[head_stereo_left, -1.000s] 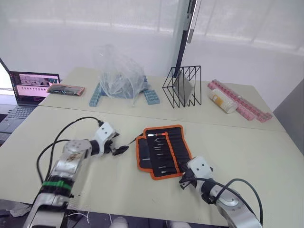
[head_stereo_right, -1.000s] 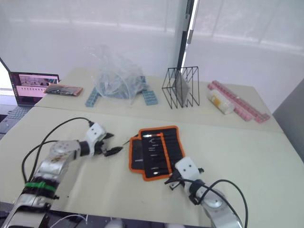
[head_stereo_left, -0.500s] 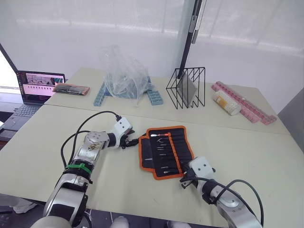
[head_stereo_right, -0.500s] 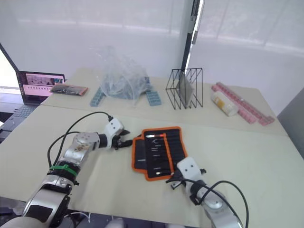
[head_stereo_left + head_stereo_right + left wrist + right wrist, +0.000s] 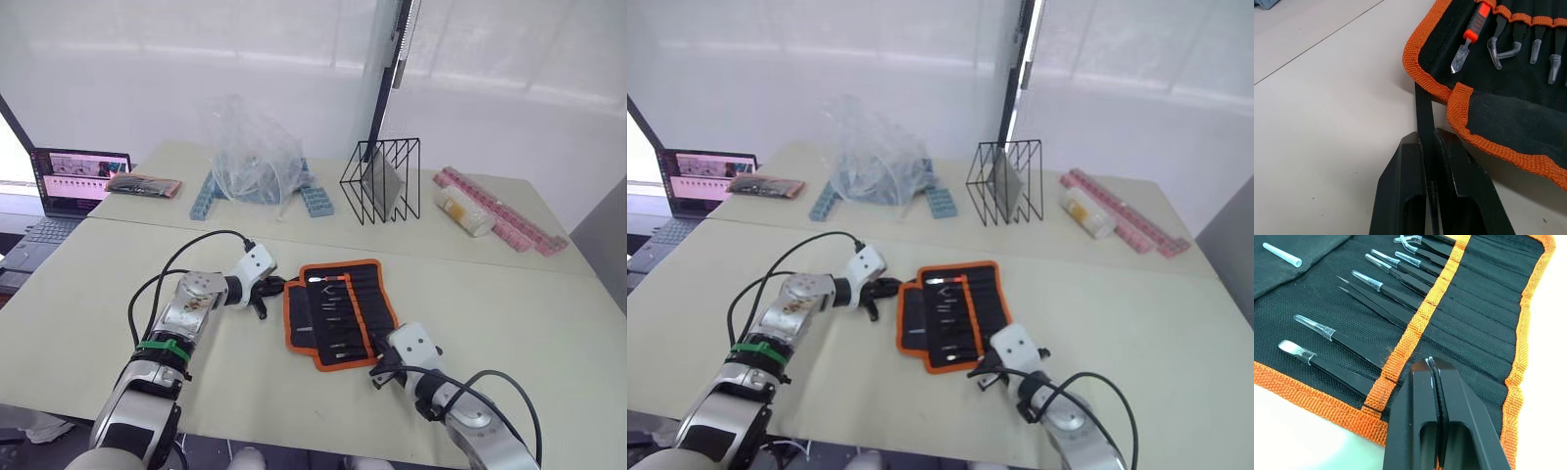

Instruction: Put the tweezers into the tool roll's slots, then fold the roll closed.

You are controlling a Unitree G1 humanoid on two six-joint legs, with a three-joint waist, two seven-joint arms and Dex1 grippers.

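We find the tool roll lying open and flat on the near table, between our two arms, with most of the tweezers already seated side by side in its slots, their tips poking out past the orange band; several tips wear clear plastic caps, and an orange-handled tool sits at one end of the row. Our left gripper has its fingers pinched together on a thin black strip that runs in under the roll's orange-edged corner flap; we take this for a loose pair of tweezers, though we cannot be sure of that. Our right gripper rests against the fabric at the opposite edge, fingers pressed together with nothing visibly between them. We judge the roll to be light, soft and floppy: it will sag and drag rather than pivot cleanly, so the stitched orange binding, being the firmest part, looks the best place to grip for the fold, with the other arm pinning the far side. The tweezers seem stiff, slender and smooth, with delicate points; they could slide from the slots if the roll is tipped open-end down, and the loose caps could pop off. No brand, label or legible writing shows on the roll or the tools; the laptop on the far left shows a screen too small for us to read
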